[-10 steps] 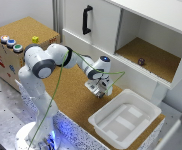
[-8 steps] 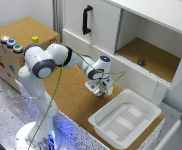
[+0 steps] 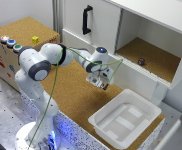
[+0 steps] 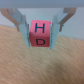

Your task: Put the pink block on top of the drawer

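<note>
In the wrist view a pink block (image 4: pixel 40 34) with black letters sits between my two fingers (image 4: pixel 21 24), which press on its sides. My gripper (image 3: pixel 102 82) is shut on the block, low over the cork floor in front of the white cabinet. The hand hides the block in the exterior view. The drawer (image 3: pixel 13 57), a plywood box with a cork top (image 3: pixel 23 29) and three coloured buttons (image 3: pixel 11 43), stands at the exterior view's left, well apart from the gripper.
A small yellow block (image 3: pixel 35 39) lies on the drawer's cork top. A white bin (image 3: pixel 126 120) stands toward the exterior view's right of the gripper. Behind is the white cabinet with a black handle (image 3: pixel 87 20); its open compartment holds a small dark object (image 3: pixel 140 61).
The gripper with the pink block has risen slightly from the cork floor. Nothing else has moved.
</note>
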Available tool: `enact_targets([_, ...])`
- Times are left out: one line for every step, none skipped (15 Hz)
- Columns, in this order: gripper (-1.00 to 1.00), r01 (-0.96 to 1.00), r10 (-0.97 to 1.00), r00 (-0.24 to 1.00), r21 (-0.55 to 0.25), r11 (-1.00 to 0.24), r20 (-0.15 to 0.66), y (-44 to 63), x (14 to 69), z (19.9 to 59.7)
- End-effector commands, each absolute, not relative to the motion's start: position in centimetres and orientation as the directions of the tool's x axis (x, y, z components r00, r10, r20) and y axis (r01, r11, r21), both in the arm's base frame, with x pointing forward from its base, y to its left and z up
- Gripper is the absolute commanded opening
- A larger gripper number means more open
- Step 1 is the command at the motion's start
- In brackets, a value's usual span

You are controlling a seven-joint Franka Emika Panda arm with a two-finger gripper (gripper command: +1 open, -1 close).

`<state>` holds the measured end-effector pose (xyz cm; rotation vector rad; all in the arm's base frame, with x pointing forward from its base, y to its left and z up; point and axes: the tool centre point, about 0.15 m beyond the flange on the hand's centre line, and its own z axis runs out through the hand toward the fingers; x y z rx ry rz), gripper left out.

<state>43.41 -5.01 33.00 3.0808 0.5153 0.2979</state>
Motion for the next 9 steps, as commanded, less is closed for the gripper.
enact_targets([-1.00,0.603,0.588,0.785,-0.023,-0.797,0.192,6.1,43.1,39.2])
enact_targets([-1.00,0.667,0.646,0.734,-0.046,-0.743,0.211,8.9,42.8,40.3])
enact_targets([-1.00,0.728,0.702,0.674,-0.049,-0.683,0.229,11.8,42.2,41.3])
enact_targets([-1.00,0.792,0.762,0.597,-0.034,-0.610,0.251,15.2,41.3,42.3])
enact_targets([-1.00,0.838,0.801,0.534,-0.039,-0.545,0.270,17.8,40.4,43.3])
enact_targets([-1.00,0.866,0.826,0.484,-0.027,-0.499,0.288,19.8,39.8,44.0])
enact_targets([-1.00,0.892,0.849,0.433,-0.011,-0.452,0.303,21.6,39.3,44.8])
enact_targets([-1.00,0.924,0.876,0.355,0.023,-0.383,0.328,24.3,38.7,46.1])
enact_targets([-1.00,0.939,0.890,0.301,0.060,-0.340,0.343,25.8,38.5,47.0])
